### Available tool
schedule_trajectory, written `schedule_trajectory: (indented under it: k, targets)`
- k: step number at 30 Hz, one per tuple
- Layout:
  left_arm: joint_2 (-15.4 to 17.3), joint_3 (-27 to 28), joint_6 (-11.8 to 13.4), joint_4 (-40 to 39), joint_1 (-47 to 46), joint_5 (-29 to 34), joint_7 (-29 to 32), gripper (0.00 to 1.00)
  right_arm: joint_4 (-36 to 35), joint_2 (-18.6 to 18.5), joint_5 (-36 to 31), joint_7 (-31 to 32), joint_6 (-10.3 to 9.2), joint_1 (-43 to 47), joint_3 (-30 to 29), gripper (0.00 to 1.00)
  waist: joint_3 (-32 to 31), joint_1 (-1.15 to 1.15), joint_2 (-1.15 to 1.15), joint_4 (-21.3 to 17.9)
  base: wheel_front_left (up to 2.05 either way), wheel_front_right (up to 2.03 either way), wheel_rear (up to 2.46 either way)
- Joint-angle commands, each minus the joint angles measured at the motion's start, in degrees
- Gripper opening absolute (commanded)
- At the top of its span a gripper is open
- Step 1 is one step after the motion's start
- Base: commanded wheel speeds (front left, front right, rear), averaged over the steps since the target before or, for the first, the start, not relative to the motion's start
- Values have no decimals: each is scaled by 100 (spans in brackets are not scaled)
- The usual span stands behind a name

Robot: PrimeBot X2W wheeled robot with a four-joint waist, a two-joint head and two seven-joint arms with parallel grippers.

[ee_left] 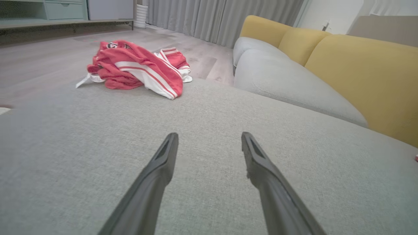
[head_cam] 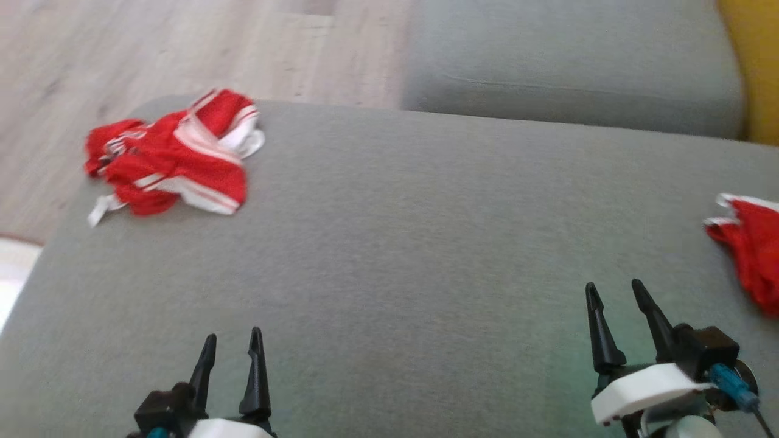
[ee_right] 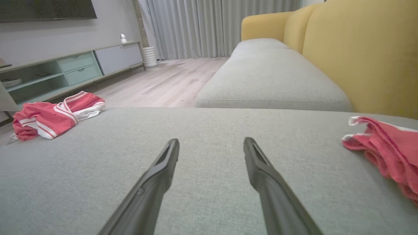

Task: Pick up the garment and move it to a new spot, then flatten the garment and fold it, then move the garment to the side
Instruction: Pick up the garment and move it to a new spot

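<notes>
At the far left corner of the big grey cushion [head_cam: 395, 243] lies the striped garment [head_cam: 173, 155]. It is red with white bands, bunched into a crumpled heap, and a thin white strip trails off toward the cushion's edge. Pale wood floor [head_cam: 152, 42] runs behind it, with a low cabinet [ee_left: 65, 11] and grey curtains [ee_left: 222, 19] further back in the room.

Nearer me, at the lower left, the left gripper [head_cam: 233, 337] sits over bare cushion, its two dark fingers pointing toward the far side. They are spread wide with nothing between them, and the garment is well apart from them, ahead and a little to the left.

The middle of the cushion has nothing on it but its own weave.

To the right, the right gripper [head_cam: 613, 286] is likewise spread wide and empty, its fingers leaning slightly left. Neither gripper touches the fabric below. Just beyond it, at the cushion's right edge, lies a second red cloth [head_cam: 751, 255] with a white hem, near the fingers but not touching them. Behind are another grey seat [head_cam: 566, 61] and the yellow backrest [head_cam: 751, 67].
</notes>
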Motion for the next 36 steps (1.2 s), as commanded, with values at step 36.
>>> schedule_trajectory:
  k: [36]
  targets:
    - [1103, 1347, 151, -1517, -906, 248, 416, 100, -806, -28, -485, 242, -4, -714, 441, 100, 732, 0, 0, 1784, 0, 0, 0]
